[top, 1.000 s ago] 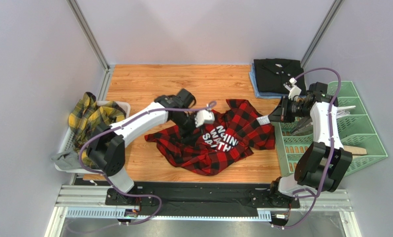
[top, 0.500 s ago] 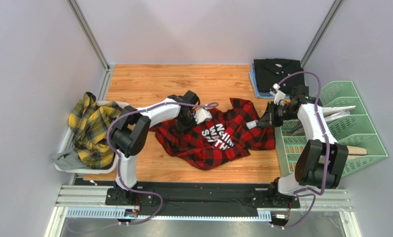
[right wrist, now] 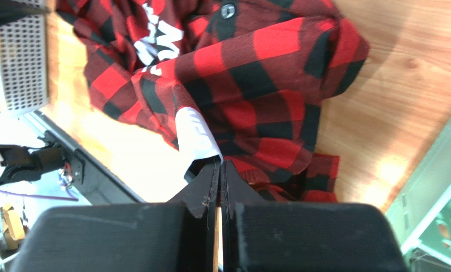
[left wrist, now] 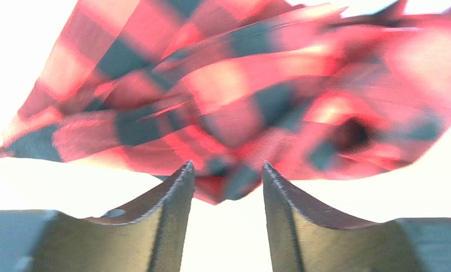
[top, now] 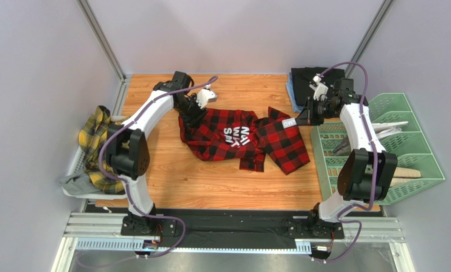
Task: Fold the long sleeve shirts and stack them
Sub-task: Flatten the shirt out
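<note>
The red-and-black check shirt (top: 242,139) with white block letters lies stretched across the middle of the wooden table. My left gripper (top: 189,113) is half open at its left end, and the cloth (left wrist: 233,113) is beyond the fingertips (left wrist: 183,175). My right gripper (top: 301,118) is shut on the shirt's right upper edge by a white label (right wrist: 195,133), with the jaws pressed together. The plain black shirt (top: 318,84) lies folded at the back right. The yellow-and-dark plaid shirt (top: 102,141) is heaped in a basket on the left.
A white basket (top: 74,164) stands at the table's left edge. A green slotted rack (top: 415,153) stands on the right, close to my right arm. The black shirt rests on a blue cloth (top: 291,96). Bare wood (top: 222,187) lies in front of the red shirt.
Both grippers have moved toward the back of the table, dragging the red check shirt with them. The shirt is now held only by the right one. The left gripper went back and left.
</note>
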### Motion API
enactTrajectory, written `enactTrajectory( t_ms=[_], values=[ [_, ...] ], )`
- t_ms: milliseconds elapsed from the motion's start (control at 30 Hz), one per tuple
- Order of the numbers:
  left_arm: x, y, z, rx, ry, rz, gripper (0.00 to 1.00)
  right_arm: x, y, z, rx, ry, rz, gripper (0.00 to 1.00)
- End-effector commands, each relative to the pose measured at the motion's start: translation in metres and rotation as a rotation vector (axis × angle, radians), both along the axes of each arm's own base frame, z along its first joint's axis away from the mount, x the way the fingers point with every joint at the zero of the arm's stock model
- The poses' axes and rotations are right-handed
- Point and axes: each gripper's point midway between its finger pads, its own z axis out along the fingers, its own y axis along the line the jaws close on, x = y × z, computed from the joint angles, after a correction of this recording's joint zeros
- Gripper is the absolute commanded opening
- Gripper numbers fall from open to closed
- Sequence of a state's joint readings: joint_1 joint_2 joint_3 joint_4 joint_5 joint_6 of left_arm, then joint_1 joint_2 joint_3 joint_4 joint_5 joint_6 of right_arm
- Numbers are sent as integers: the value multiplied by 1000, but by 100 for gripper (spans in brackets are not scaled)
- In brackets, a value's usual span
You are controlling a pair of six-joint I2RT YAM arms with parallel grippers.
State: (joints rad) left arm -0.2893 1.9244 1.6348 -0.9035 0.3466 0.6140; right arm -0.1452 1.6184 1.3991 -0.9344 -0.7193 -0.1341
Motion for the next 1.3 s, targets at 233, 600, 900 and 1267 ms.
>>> enactTrajectory(
  t_ms=[233, 600, 900, 1267],
  values=[
    [-77, -82, -7, -16, -5, -430, 61, -63, 25, -7, 35, 63, 90, 0],
    [-85, -88, -50, 113, 74, -586, 28, -75, 18, -30, -44, 100, 94, 0],
    [-132, -71, 34, -5, -54, -493, 0, -66, 13, -13, -69, 42, 85, 0],
    [-263, -41, -32, 156, 249, -495, 50, -61, 0, -1, -127, -11, 61, 0]
  ],
)
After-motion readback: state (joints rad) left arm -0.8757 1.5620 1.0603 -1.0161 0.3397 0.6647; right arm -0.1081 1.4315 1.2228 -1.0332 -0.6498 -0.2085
